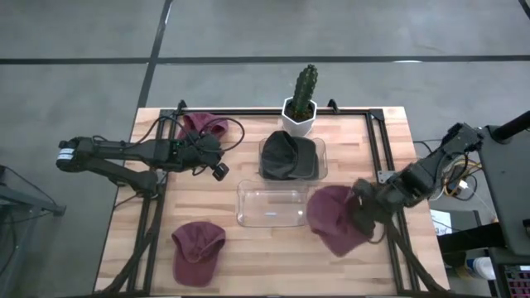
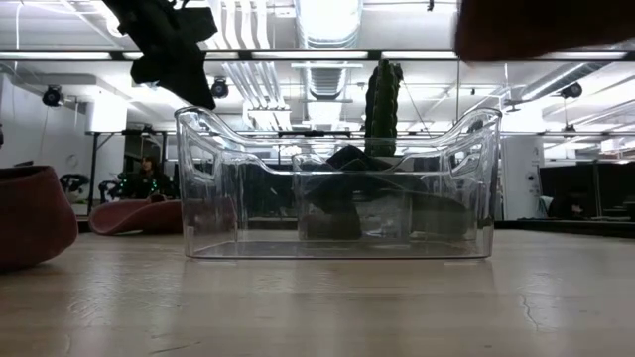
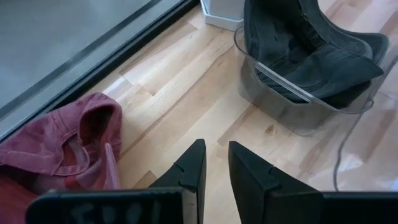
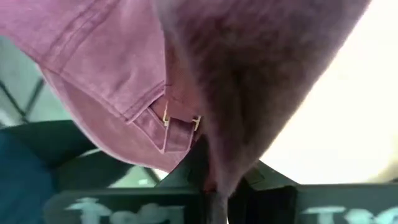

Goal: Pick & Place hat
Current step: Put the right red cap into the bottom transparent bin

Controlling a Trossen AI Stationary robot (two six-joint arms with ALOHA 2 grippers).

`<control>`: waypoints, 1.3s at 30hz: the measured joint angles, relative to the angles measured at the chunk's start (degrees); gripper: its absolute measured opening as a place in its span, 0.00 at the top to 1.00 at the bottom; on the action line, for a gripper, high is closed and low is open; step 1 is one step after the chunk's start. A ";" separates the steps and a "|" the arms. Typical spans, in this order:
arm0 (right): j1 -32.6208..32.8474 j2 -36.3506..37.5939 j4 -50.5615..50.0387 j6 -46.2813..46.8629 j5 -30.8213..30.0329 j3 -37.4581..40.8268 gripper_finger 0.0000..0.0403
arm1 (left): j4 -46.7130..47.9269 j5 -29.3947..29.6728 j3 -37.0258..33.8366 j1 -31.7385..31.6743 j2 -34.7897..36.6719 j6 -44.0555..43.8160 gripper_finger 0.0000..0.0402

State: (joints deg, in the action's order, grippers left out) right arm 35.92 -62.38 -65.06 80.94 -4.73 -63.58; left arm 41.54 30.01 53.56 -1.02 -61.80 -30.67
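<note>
Hat (image 1: 335, 217) in raised right pincer (image 1: 362, 212)

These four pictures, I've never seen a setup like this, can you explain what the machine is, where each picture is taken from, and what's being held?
It is a robot with two dark arms at a wooden table. One camera looks straight down, one sits at table height, and one rides on each wrist. The right claw is shut on a maroon hat, held beside an empty clear bin. A second clear bin holds a dark hat, with a potted cactus behind it. The left claw, nearly shut and empty, waits near another maroon hat. A third lies at the front.
</note>
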 joint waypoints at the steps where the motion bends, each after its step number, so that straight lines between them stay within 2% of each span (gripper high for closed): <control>1: -1.94 -0.67 -1.61 -4.41 0.02 -1.86 0.97 | 0.00 -0.80 0.00 0.00 0.00 -0.07 0.84; 9: -20.80 -10.14 -4.18 -44.90 0.01 -15.97 0.97 | 0.89 -11.13 0.00 0.13 0.19 -0.79 0.84; 15: -31.39 -21.95 -5.30 -70.03 0.66 -27.70 0.97 | 5.18 -10.57 0.00 0.15 3.09 -3.04 0.84; 18: -34.09 -28.14 -5.31 -78.68 4.24 -33.60 0.97 | 7.71 -9.07 0.00 0.15 5.86 -4.10 0.84; 24: -35.65 -40.06 -8.94 -87.54 12.10 -44.14 0.97 | 10.21 -7.33 -0.22 0.15 11.62 -5.34 0.84; 29: -35.59 -49.27 -16.12 -90.59 12.81 -51.48 0.97 | 11.22 -7.34 -0.45 0.15 14.44 -5.38 0.84; 39: -36.68 -60.46 -18.75 -91.90 16.82 -59.59 0.97 | 11.14 -7.38 -2.88 0.15 15.26 -5.28 0.84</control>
State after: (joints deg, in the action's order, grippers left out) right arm -0.76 -122.84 -83.80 -10.96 12.09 -123.17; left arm 52.68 22.63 50.68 -0.86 -46.54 -35.95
